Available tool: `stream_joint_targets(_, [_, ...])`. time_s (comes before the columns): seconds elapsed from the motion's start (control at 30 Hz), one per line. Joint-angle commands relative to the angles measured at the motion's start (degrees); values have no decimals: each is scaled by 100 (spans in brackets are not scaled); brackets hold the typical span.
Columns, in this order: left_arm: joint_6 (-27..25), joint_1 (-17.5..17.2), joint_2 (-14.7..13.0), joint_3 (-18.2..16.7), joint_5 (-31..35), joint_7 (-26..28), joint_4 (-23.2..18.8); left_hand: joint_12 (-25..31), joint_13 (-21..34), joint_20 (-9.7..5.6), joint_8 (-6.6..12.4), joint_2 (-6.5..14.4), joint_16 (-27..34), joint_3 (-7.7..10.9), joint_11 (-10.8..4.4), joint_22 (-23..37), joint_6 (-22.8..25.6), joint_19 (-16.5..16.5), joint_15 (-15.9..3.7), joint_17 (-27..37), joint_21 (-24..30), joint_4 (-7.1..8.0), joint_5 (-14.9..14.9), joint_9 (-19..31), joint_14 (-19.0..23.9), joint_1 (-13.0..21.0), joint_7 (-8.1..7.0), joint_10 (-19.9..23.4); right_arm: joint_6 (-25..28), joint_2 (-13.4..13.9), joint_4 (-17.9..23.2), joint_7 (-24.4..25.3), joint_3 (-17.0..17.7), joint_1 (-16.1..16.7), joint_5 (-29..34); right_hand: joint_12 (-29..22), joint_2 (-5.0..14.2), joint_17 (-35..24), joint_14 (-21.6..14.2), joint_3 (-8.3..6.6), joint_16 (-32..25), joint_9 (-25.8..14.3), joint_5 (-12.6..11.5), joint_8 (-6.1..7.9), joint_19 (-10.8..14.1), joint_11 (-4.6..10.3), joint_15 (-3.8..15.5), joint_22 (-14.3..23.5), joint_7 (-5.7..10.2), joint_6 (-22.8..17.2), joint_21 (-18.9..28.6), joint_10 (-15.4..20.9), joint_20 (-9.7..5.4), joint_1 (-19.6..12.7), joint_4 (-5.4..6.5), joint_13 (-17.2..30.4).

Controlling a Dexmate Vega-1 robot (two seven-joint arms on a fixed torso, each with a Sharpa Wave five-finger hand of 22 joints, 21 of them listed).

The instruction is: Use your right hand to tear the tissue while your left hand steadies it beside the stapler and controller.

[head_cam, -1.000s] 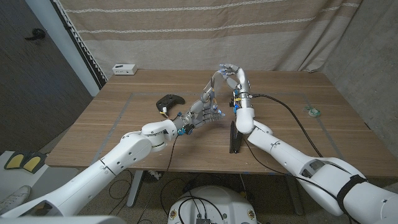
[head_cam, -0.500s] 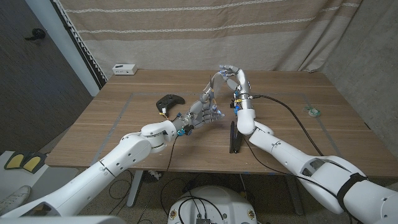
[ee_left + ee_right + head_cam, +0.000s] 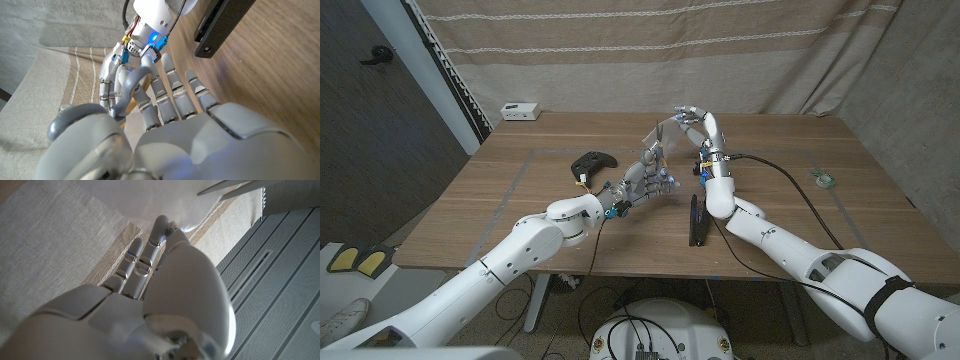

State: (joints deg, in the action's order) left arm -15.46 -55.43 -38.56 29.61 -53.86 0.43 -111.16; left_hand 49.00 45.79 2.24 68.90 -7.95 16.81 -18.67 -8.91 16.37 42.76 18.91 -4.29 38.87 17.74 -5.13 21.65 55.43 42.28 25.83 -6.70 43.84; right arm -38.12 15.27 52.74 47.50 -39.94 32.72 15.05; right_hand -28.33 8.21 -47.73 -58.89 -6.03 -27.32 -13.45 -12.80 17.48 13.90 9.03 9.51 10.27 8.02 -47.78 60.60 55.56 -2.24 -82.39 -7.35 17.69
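Note:
A thin, pale tissue [image 3: 662, 134] is held in the air over the middle of the table. My right hand [image 3: 694, 122] is raised and pinches its upper end. My left hand [image 3: 646, 181] is beside its lower end, well above the tabletop. In the right wrist view the white tissue [image 3: 150, 200] spreads beyond my right hand's fingertips [image 3: 159, 227]. The black controller [image 3: 591, 161] lies to the left of my left hand. The black stapler [image 3: 696, 220] lies to the right of it, below my right forearm, and also shows as the stapler [image 3: 220, 25] past my left hand [image 3: 175, 135].
A white box [image 3: 520, 111] sits at the table's [image 3: 500, 210] far left corner. A small round object [image 3: 823, 179] lies on the right side, with a black cable [image 3: 790, 185] running across the table from my right wrist. A curtain hangs behind.
My right hand has shifted slightly to the right, moving the tissue with it. My left hand has stayed in place.

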Motion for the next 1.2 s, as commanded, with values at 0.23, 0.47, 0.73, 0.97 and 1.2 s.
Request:
stream_joint_targets(0.23, [-154,122,25,85,-8,-30,25,270,4,-7,2150,-34,17,-61,-145,17,-548,10,-616,15,-19,105,16,1574,-33,-2,599,124,-463,-46,-794,404,-220,-355,319,43,46,7,110,0,47,-33,-88,-61,-117,46,426,34,100,56,45,-36,-875,27,6,70])
stream_joint_targets(0.47, [-168,126,23,84,-16,-35,36,282,17,-7,2149,-28,21,-54,-150,17,-555,14,-607,15,-21,97,20,1574,-30,23,594,119,-762,-51,-1086,669,-357,-525,448,71,72,1,171,-4,63,-38,-126,-93,-160,57,426,39,137,119,64,-88,-877,25,18,99])
stream_joint_targets(0.73, [-128,94,-5,47,-31,-67,32,285,16,-5,2148,-21,21,-50,-164,20,-557,13,-606,15,-23,93,25,1574,-34,40,590,110,-918,65,-815,333,-321,-370,226,78,83,-18,205,-4,61,-42,-151,-108,-195,75,425,42,173,142,77,-104,-881,23,24,128])
stream_joint_targets(0.97, [-130,94,-44,30,-34,-100,21,291,17,-4,2148,-18,24,-51,-160,22,-558,14,-619,14,-25,95,27,1573,-29,44,579,107,-954,148,-671,59,-286,-285,232,65,108,-71,252,4,35,-60,-191,-115,-255,74,423,50,239,151,106,-133,-894,32,47,216])
stream_joint_targets(1.2, [-160,125,-61,35,-73,-194,58,292,11,-1,2146,-17,23,-54,-165,26,-564,11,-617,14,-28,99,28,1573,-33,41,582,105,-1018,158,-703,70,-302,-299,405,49,116,-93,344,12,51,-81,-235,-112,-283,89,425,57,286,142,144,-145,-898,22,52,292])
